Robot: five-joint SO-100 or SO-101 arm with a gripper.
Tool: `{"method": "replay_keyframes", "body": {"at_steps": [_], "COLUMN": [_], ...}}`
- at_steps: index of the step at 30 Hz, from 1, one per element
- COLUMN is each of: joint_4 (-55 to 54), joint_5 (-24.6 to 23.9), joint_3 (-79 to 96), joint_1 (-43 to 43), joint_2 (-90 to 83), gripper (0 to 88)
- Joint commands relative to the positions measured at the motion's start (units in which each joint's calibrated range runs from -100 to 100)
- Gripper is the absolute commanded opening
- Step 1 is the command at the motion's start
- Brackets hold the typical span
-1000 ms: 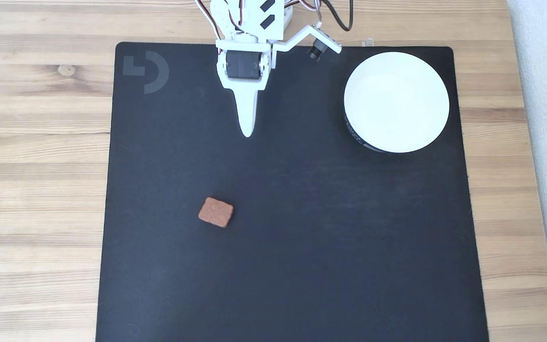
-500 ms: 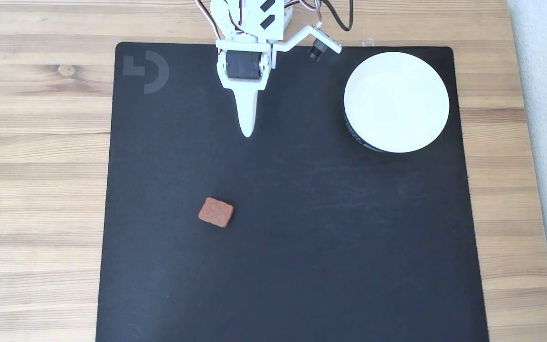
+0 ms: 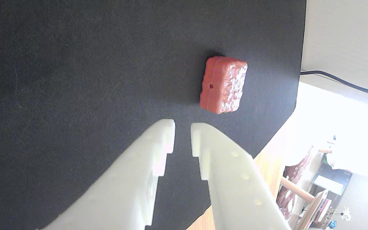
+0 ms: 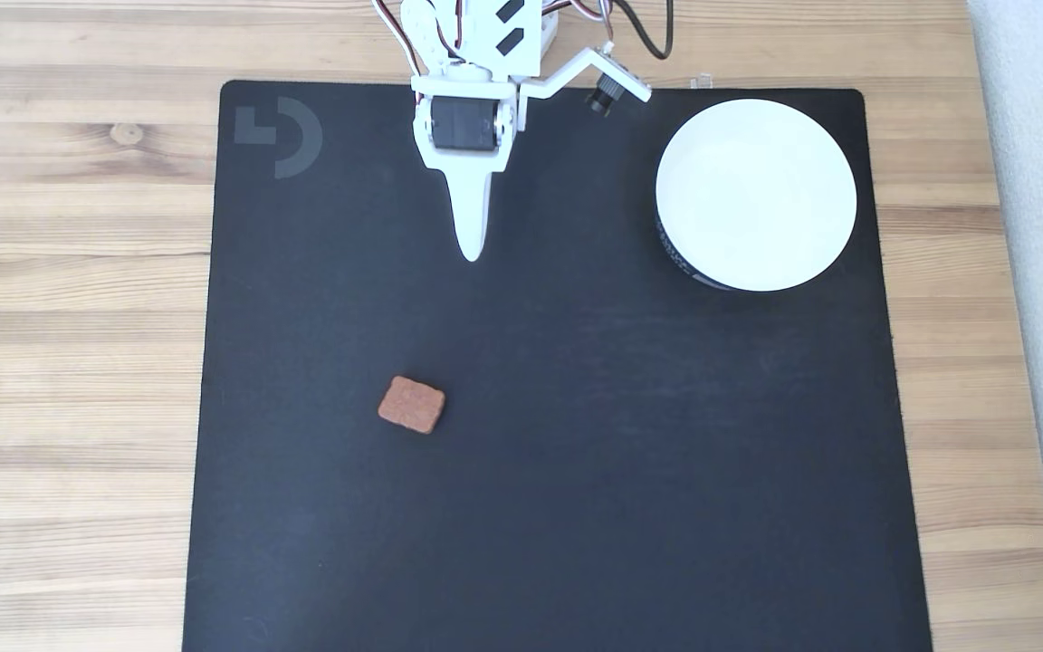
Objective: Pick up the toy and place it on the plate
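Your white two-finger end effector (image 4: pixel 471 254) hangs near the top centre of the fixed view, its jaws only a narrow slit apart and gripping nothing. The small reddish-brown, rough-surfaced block toy (image 4: pixel 411 405) lies well apart from it, down and slightly left on the black mat (image 4: pixel 576 471) that covers the wooden worktop (image 4: pixel 69 362). In the wrist view the toy (image 3: pixel 224 85) sits just beyond and right of the fingertips (image 3: pixel 166 127), long axis running up-down; the round white plate (image 4: pixel 755 195) waits at the fixed view's upper right.
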Motion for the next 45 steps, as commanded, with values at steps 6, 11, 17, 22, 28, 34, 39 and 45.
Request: {"method": "replay_keyframes", "body": {"at_steps": [6,11,17,22,28,34,39,45], "joint_4": [0.5,0.5,0.9,0.9,0.9,0.5,0.0,0.4], "joint_5": [-0.1,-0.1,-0.2,-0.3,-0.3,-0.3,-0.3,-0.3], "joint_3": [0.7,0.7,0.1,-3.3,-12.7,-29.9,-41.4,-53.7], "joint_1": [0.3,0.4,0.2,0.3,0.5,2.6,2.6,3.8], "joint_2": [-0.5,-0.5,-0.3,-0.1,8.2,27.5,41.6,52.9], "gripper": [2.5,2.5,2.3,2.3,2.3,2.3,2.3,2.3]}}
